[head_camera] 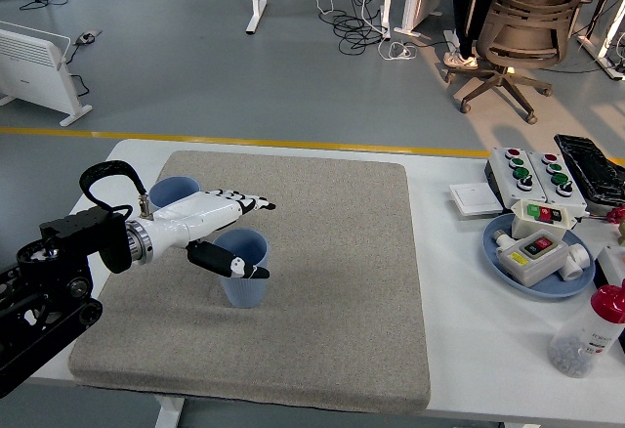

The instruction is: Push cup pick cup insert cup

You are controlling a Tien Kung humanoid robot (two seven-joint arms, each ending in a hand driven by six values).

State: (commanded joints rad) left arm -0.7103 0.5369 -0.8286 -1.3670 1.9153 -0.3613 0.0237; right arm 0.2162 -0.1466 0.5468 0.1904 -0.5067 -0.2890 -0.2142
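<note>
Left hand [227,225] spread open over near cup [242,270], gripping nothing. Far cup [168,192] apart on mat [332,281]. Pick and insert remain.

Far cup [172,192] mostly hidden behind the left hand [210,225], only its rim showing, near cup [242,270] rim partly covered by the thumb, left arm cut off at the picture's left edge

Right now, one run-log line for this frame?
left hand: open, over near cup, no grasp | far cup: upright behind arm | both on grey mat | right hand: not in view
</note>
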